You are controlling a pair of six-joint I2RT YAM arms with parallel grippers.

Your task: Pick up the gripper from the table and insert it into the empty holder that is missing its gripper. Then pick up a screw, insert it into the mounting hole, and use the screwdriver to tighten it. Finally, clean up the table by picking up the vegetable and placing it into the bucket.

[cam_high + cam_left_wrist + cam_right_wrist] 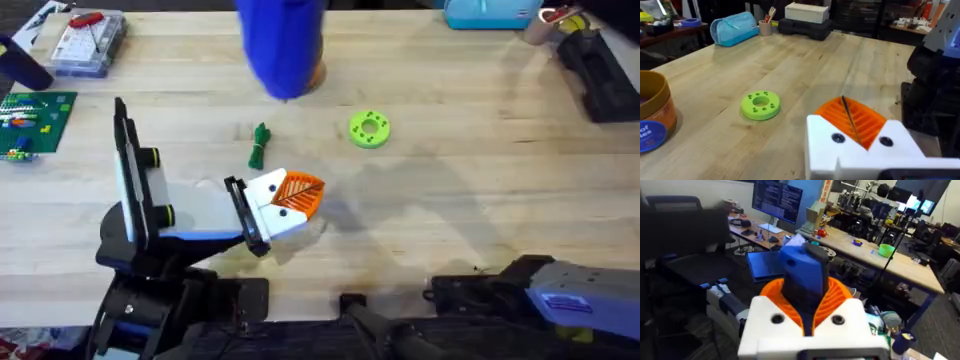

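The right hand (807,307) grips the blue screwdriver (802,272) between its orange pads, raised high. The left hand (285,205) lies low over the desk (480,150), fingers pressed together, empty. The vegetable (260,145) lies just beyond it, the bucket (652,117) farther off.

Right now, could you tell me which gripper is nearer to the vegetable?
Left. The left gripper hovers just beside the vegetable on the table; the right gripper is raised off it, clamping the screwdriver.

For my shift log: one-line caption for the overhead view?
Left arm's white-and-orange gripper hovers over the wooden table near the twisted dark-green vegetable and lime-green holed disc.
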